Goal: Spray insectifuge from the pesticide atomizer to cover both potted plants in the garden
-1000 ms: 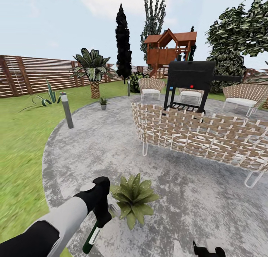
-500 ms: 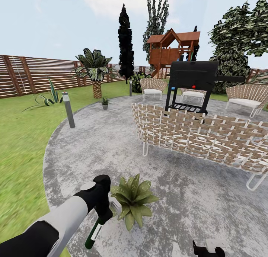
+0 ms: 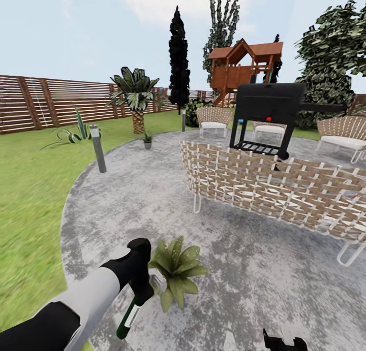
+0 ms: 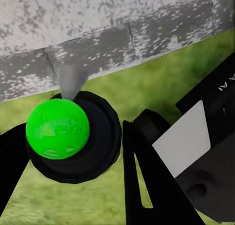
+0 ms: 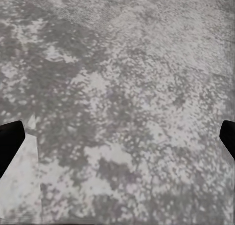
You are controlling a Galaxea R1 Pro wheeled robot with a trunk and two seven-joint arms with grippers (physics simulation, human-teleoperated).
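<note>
Nozzle end of the pesticide atomizer (image 3: 130,313), clenched in your left gripper (image 3: 141,293) with its long axis hanging downward, sits just beside the near potted plant (image 3: 175,273), which lies toward your right, so aim that way.

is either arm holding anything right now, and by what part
The left tool holds the spray bottle near its top, by the trigger head. The right tool is open, holding nothing.
</note>
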